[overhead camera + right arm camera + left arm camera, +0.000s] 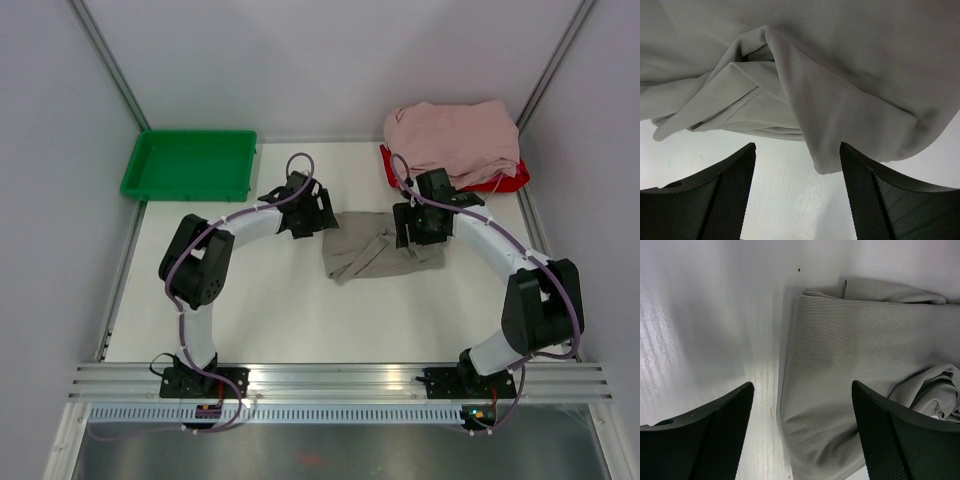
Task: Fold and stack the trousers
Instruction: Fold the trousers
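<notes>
Seen from above, the trousers point(375, 250) lie roughly folded in the middle of the counter point(250, 310), between the left claw point(318, 213) and the right claw point(412, 228). In the left wrist view, the left claw point(801, 387) is spread and empty over a neat folded edge. In the right wrist view, the right claw point(797, 147) is likewise spread, above loose bunched folds. The cloth looks light and limp; pinching the doubled edges should hold best.
</notes>
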`<state>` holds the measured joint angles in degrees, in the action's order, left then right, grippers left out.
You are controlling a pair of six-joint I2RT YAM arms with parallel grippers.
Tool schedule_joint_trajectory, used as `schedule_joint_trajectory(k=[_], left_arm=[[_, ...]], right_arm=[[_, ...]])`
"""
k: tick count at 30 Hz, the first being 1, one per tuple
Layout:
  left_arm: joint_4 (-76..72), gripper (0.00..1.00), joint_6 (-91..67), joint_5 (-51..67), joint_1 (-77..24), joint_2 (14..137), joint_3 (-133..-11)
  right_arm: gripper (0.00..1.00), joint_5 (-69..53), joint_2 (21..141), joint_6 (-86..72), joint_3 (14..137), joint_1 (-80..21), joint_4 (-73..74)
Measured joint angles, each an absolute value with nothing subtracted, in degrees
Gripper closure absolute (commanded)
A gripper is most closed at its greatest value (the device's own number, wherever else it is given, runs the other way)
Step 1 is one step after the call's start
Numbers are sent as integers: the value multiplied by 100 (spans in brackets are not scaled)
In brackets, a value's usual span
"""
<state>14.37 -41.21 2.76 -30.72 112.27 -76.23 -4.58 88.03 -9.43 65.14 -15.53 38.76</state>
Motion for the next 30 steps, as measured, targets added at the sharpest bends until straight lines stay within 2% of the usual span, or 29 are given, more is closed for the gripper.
schedule_joint_trajectory(k=[7, 10, 12, 13, 14, 16, 17, 18, 24, 30], left_arm=[[1208, 17, -4123, 499, -3074, 11456, -7625], [1162, 17, -4123, 517, -3074, 11498, -7625], [1133, 17, -4123, 523, -3074, 11509, -7625], [1118, 17, -4123, 528, -3074, 11513, -7627], [1092, 17, -4123, 532, -3072, 11524, -7634], [1052, 17, -4123, 554, -3074, 11559, -7653], [1028, 17, -4125, 567, -3074, 11574, -7662], [1015, 17, -4125, 572, -3074, 11579, -7669], [1009, 20, -4123, 596, -3074, 11679, -7793], [1015, 20, -4125, 596, -3074, 11778, -7924]], right_arm=[[29, -8, 9043, -567, 6576, -1592, 3948], [35, 156, 9146, -480, 6576, -1603, 3953], [43, 274, 9238, -414, 6576, -1638, 3968], [48, 320, 9279, -390, 6576, -1660, 3972], [61, 353, 9319, -360, 6576, -1680, 3983], [80, 408, 9369, -305, 6576, -1734, 3994], [93, 440, 9378, -276, 6576, -1756, 3999], [99, 469, 9378, -259, 6576, -1776, 4012], [100, 845, 9297, -233, 6576, -1817, 4368], [100, 1409, 8475, -235, 6281, -1813, 4731]])
